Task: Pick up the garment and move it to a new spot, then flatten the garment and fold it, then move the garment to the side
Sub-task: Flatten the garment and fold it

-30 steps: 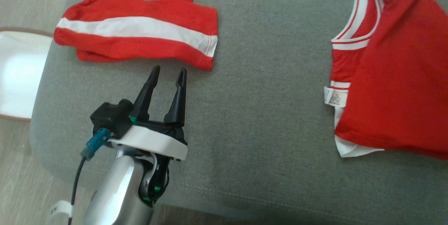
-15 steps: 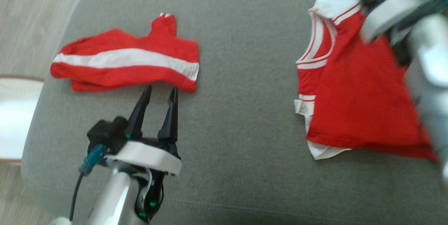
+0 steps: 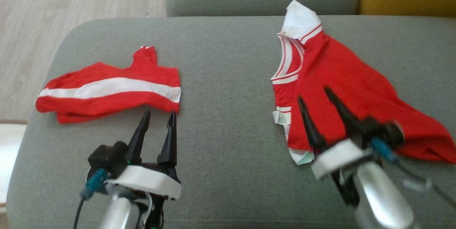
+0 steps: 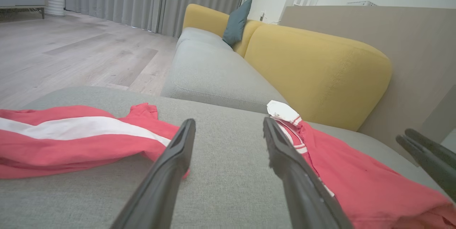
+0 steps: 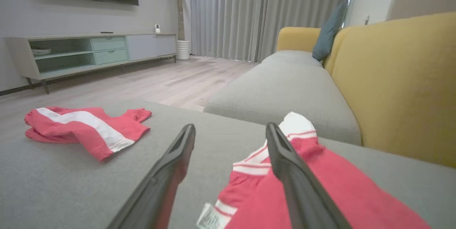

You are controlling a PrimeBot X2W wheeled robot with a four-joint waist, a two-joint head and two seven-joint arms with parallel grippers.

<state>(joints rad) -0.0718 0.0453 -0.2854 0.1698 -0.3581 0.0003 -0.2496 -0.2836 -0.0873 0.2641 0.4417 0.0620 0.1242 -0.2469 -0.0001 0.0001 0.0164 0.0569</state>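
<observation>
Folded garment [image 3: 107,92] well apart from shirt [image 3: 342,90]

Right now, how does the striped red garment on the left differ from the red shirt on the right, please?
The striped garment lies compact, folded over itself; the red shirt sprawls wider and rumpled. The striped garment shows one broad white band; the red shirt has white at collar, trim and label. Both are red and white, resting on the grey cushion.
</observation>
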